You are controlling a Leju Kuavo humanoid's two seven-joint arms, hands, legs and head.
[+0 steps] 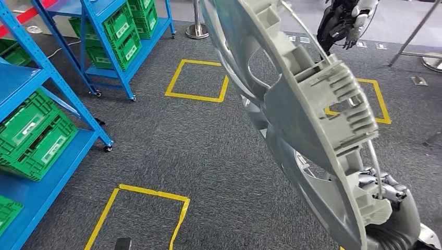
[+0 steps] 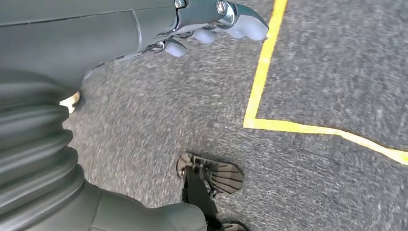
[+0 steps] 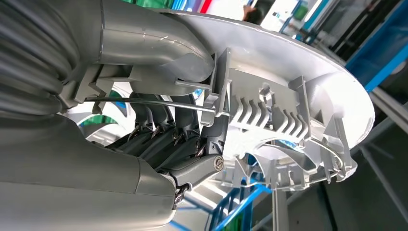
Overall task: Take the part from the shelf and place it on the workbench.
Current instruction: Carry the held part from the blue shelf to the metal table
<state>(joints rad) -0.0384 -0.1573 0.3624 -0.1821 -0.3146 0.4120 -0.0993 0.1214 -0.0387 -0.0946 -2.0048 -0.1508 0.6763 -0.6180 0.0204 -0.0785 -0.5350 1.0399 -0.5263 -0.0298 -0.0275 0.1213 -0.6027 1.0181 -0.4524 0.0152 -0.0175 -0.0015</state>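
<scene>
The part (image 1: 307,120) is a large grey plastic wheel cover with ribbed clips and a wire ring on its back. It stands tilted on edge, close in front of the head camera. My right hand (image 1: 383,192) grips its lower rim at the bottom right. In the right wrist view the thumb lies over the rim of the part (image 3: 288,96) and the dark fingers (image 3: 168,139) curl in behind the spokes. My left hand (image 2: 207,24) hangs over the grey carpet with its fingers apart, holding nothing.
Blue shelves with green crates (image 1: 36,135) line the left side, and a second rack (image 1: 120,36) stands further back. Yellow tape squares (image 1: 195,78) (image 1: 140,219) mark the carpet. A stanchion base (image 1: 197,31) and a dark machine arm (image 1: 341,23) are at the far end.
</scene>
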